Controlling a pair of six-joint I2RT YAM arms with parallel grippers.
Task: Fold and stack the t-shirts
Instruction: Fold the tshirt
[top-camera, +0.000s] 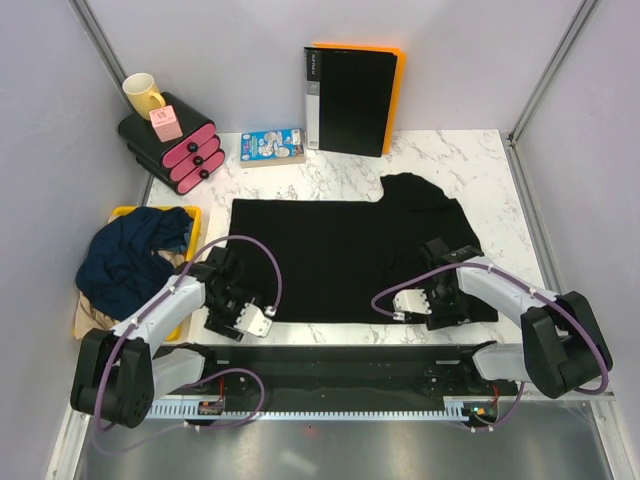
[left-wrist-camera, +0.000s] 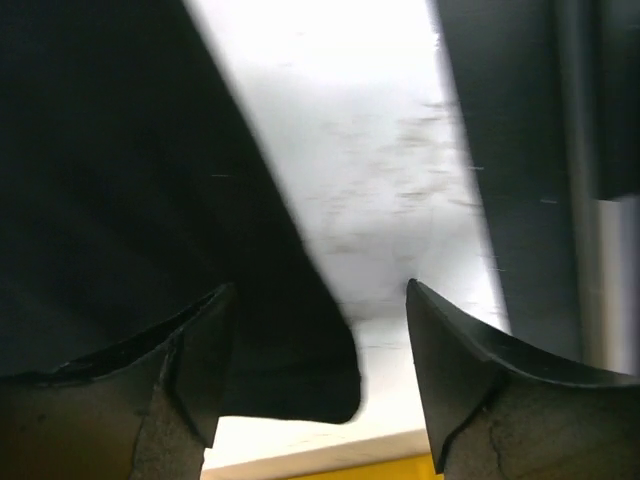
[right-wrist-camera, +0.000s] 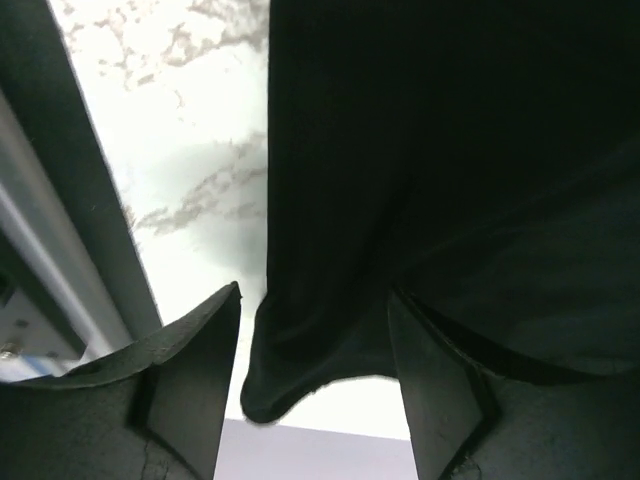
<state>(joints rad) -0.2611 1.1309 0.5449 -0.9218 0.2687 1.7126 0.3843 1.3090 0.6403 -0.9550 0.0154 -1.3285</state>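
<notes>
With left gripper (left-wrist-camera: 319, 290) and right gripper (right-wrist-camera: 313, 292) both wide open, the limp, light black t-shirt (top-camera: 340, 250) seems best pinched at the hem corner between each one's fingers.

The black tee (top-camera: 340, 255) is soft matt cloth, lying smooth and flat. The table (top-camera: 450, 165) is hard, white with grey marble veins, and slightly glossy. My fingers (left-wrist-camera: 195, 345) are matt black, with a rough, grainy face. The navy tee (top-camera: 135, 255) is crumpled soft cloth. The binder (top-camera: 350, 100) looks like smooth plastic with a faint sheen.
</notes>
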